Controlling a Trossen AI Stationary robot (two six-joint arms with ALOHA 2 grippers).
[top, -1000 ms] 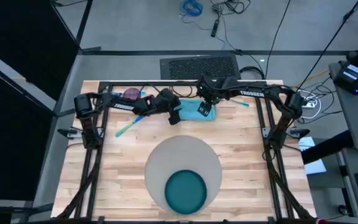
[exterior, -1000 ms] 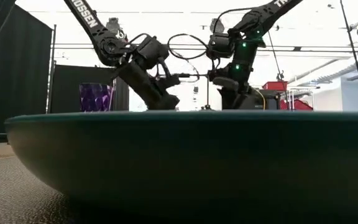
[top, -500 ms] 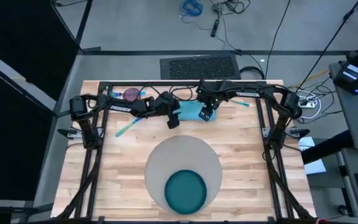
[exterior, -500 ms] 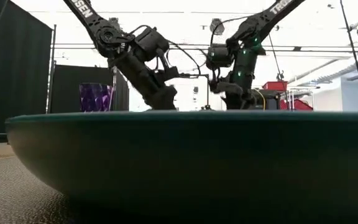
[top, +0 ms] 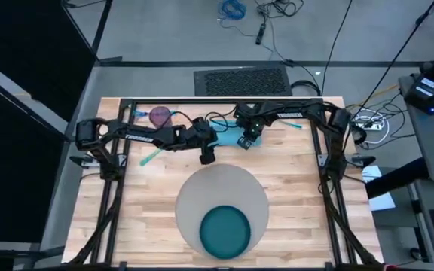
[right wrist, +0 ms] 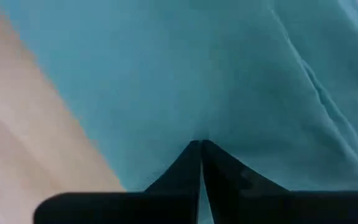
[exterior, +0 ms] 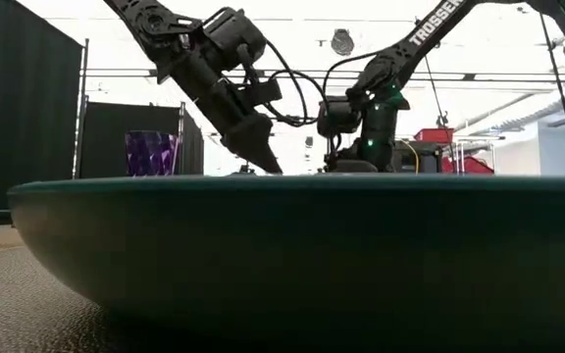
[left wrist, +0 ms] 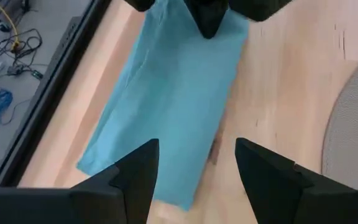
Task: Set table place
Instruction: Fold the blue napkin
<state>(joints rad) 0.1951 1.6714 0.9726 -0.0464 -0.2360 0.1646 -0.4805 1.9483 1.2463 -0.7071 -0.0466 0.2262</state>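
A light blue napkin (top: 228,134) lies flat on the table (top: 292,173) near its far edge. My right gripper (top: 245,141) stands on it, shut, with its tips down on the cloth (right wrist: 197,74). My left gripper (top: 206,156) hangs open just left of the napkin and above it, touching nothing; its two fingers frame the napkin (left wrist: 173,106) in the left wrist view. The round grey placemat (top: 224,184) lies nearer the front, and a dark teal plate (top: 225,231) rests on its near part. My right gripper comes from above, pointing down, and its two fingertips (right wrist: 194,155) meet on the napkin's top face toward its right end (left wrist: 211,46). Only the tips touch the cloth. How many layers lie between them does not show. The napkin lies flat on the table.
A purple cup (top: 159,115) stands at the far left of the table. A teal utensil (top: 153,156) lies left of my left gripper, another (top: 292,124) at the far right. The black frame runs along the table's edges. In the low view the plate's rim (exterior: 282,255) hides the tabletop.
My right gripper has gone down and a little toward the table's left edge, onto the napkin. My left gripper has risen, tipped steeper and drawn slightly toward the near left, off the napkin. The napkin lies where it was.
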